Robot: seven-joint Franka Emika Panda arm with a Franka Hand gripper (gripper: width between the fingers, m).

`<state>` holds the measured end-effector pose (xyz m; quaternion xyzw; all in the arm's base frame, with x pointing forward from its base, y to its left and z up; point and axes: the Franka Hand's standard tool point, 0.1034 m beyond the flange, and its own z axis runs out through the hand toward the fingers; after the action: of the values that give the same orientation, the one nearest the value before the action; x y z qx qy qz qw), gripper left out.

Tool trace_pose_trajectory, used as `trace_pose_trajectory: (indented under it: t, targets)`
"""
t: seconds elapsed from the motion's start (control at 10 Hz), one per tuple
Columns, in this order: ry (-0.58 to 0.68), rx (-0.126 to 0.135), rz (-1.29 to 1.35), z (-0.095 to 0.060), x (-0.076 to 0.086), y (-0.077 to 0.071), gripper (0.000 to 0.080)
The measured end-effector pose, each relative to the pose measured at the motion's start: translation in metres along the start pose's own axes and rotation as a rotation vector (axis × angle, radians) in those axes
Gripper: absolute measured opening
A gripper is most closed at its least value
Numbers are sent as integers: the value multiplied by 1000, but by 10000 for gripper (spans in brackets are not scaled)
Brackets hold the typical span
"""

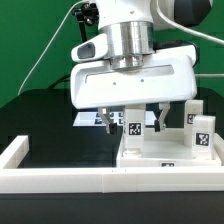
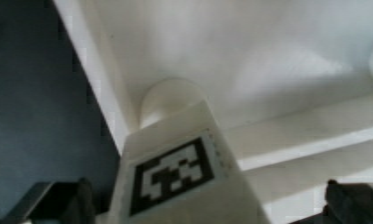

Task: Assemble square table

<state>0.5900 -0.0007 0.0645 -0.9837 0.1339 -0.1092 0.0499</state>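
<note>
A tagged white leg [image 2: 170, 160] stands upright on the square tabletop [image 2: 281, 70], between the spread fingers of the gripper [image 1: 133, 121], which clasps nothing; the tabletop [image 1: 165, 150] abuts the white border wall [image 1: 60, 180].

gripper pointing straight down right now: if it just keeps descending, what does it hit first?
Most likely the tagged leg, which stands upright on the square tabletop between the gripper's fingers. The wrist view shows the leg centred under it, with the slab behind. Depth is unclear, so how soon it would touch cannot be told.
</note>
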Motion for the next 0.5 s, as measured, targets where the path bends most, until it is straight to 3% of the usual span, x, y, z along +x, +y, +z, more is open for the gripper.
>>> trace_pose_trajectory:
  t: [0.5]
  targets:
    - [-3, -33, -532, 1, -1, -2, 649]
